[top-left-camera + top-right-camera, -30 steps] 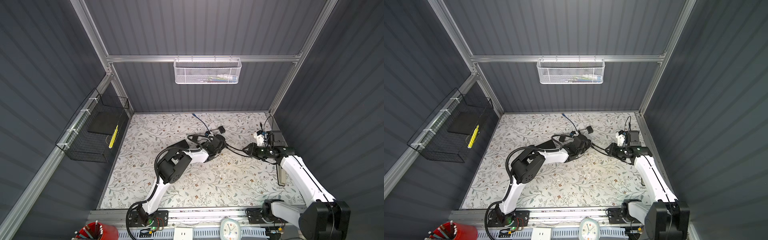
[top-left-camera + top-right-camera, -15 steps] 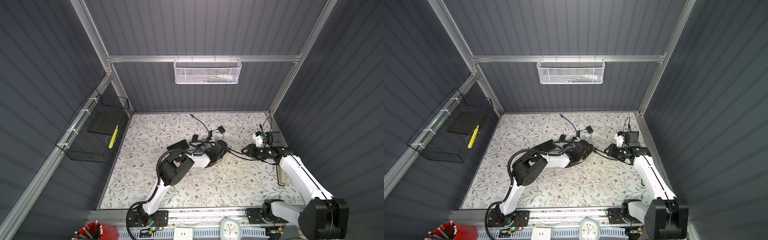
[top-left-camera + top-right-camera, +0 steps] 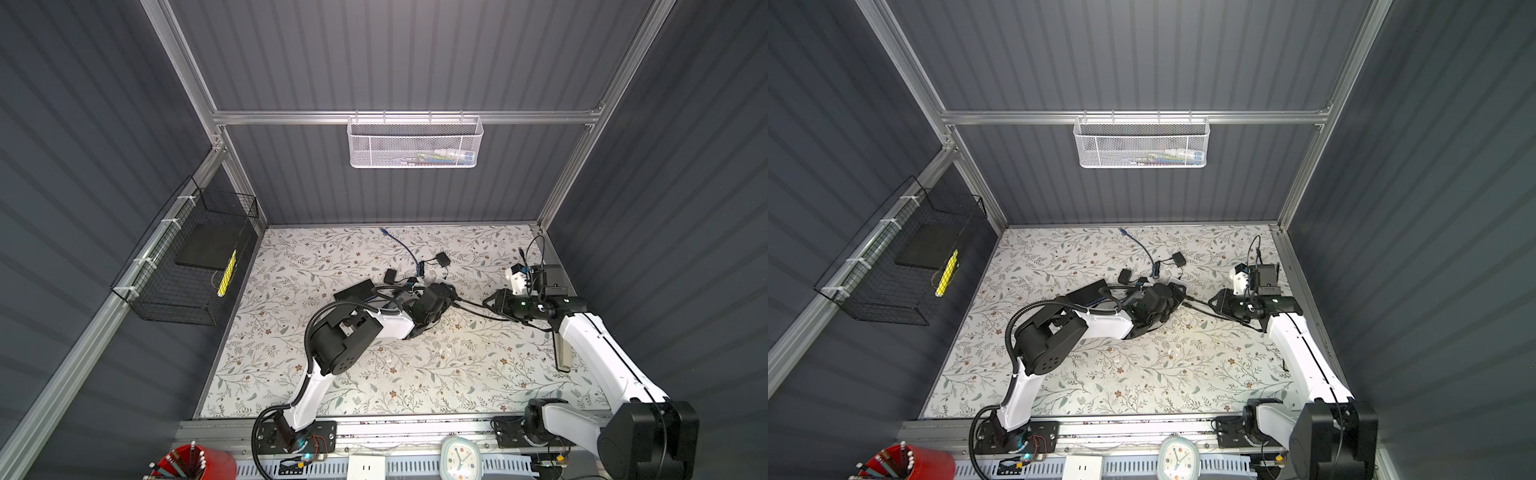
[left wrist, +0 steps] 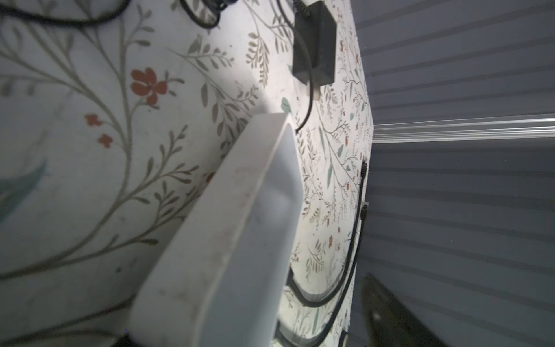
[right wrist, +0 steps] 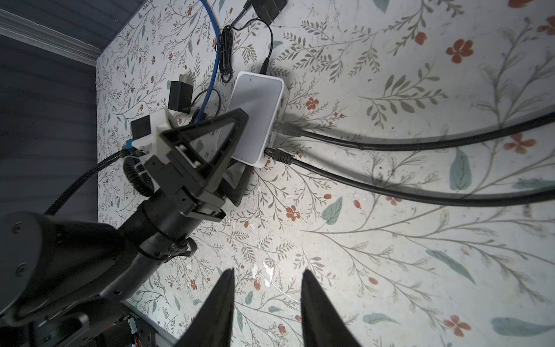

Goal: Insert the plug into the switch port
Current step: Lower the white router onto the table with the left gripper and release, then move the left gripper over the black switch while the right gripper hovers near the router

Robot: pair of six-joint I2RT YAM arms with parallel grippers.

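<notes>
The white switch [image 5: 255, 120] lies flat on the floral tabletop, with two black plugs [image 5: 286, 129] seated in ports on its side. Their thick black cables [image 5: 420, 144] trail off toward my right arm. My left gripper [image 5: 244, 144] straddles the switch with its jaws open, one finger [image 5: 220, 141] above the switch and the other beside it. In the left wrist view the switch [image 4: 240, 225] fills the middle, with a gap to one dark finger [image 4: 390, 315]. My right gripper [image 5: 267, 288] hovers open and empty over bare tabletop, short of the plugs. In both top views it [image 3: 494, 301] faces the left gripper [image 3: 436, 297].
Two black power adapters [image 3: 442, 259] [image 3: 390, 275] and a blue cable [image 3: 401, 245] lie behind the switch, and a flat black box [image 3: 353, 289] lies to its left. A white and black device [image 3: 517, 280] is part of the right arm. A beige bar [image 3: 562, 357] lies by the right arm.
My left gripper has drifted a little back toward me with the switch, and its jaws have opened off it. The right arm has barely moved.
</notes>
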